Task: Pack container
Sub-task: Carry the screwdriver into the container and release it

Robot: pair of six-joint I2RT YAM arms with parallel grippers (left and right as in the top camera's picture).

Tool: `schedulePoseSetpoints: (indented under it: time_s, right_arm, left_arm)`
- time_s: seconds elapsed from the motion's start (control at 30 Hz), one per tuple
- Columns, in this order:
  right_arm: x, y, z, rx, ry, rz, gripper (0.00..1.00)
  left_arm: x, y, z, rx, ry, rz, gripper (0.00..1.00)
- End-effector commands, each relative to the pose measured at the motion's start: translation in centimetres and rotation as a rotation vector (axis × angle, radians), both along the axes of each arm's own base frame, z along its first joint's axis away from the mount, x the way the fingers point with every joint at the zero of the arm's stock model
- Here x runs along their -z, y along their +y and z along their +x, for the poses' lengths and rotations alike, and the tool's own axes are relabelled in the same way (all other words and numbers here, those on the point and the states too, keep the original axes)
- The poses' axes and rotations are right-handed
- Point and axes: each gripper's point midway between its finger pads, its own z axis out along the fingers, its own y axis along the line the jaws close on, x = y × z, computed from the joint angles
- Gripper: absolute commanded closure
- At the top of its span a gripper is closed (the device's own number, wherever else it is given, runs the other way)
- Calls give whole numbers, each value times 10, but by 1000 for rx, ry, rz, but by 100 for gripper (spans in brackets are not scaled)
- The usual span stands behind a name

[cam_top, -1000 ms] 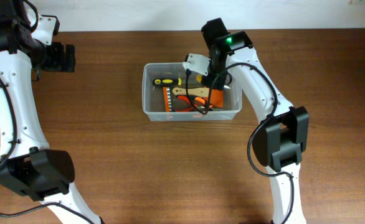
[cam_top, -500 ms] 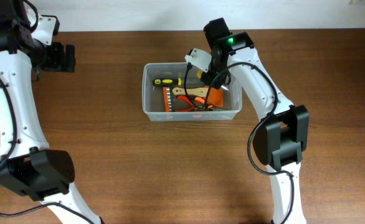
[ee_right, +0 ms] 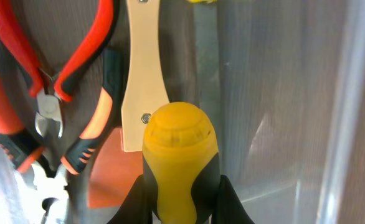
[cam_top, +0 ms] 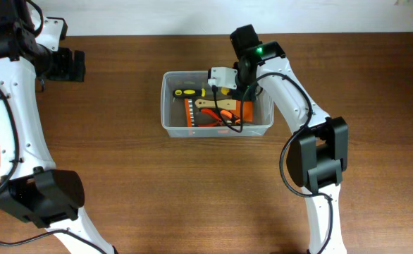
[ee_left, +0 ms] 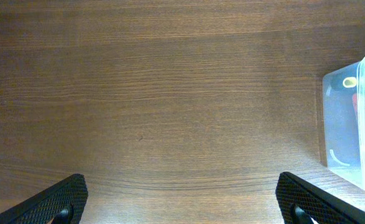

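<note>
Yellow, ribbed and dome-ended, the screwdriver handle [ee_right: 179, 146] is pinched in the closed right tool [ee_right: 181, 202] over the right half of the clear plastic container [cam_top: 167, 106] in the middle of the counter [cam_top: 122, 176], so placing looks under way. Next it likely needs lowering beside the flat wooden handle [ee_right: 144, 74] and red pliers [ee_right: 52, 74], then release; the left tool [ee_left: 179, 199] gapes wide, empty

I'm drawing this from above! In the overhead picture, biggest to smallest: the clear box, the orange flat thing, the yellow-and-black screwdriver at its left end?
1. The container, largest; it holds the others.
2. The orange flat pack, partly hidden.
3. The yellow-and-black screwdriver, smallest.
</note>
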Motion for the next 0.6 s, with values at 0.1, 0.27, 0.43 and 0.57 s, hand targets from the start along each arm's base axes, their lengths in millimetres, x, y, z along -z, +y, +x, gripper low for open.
schedulePoseSetpoints:
  time_s: [0.1,0.27,0.43,0.57]
  right_arm:
    - [8,-7,7,-72,-19,14,80]
    - [7,-4,10,-18,-16,50,1]
    - [1,3,6,64,-4,69,1]
    - [-21,13,-6,95,1,84,1]
  left_arm:
    - [-17,-1,-3,-8,-44,0,1]
    - [-17,-1,-3,-8,-44,0,1]
    - [-17,-1,-3,-8,-44,0,1]
    - [-17,-1,-3,-8,-44,0,1]
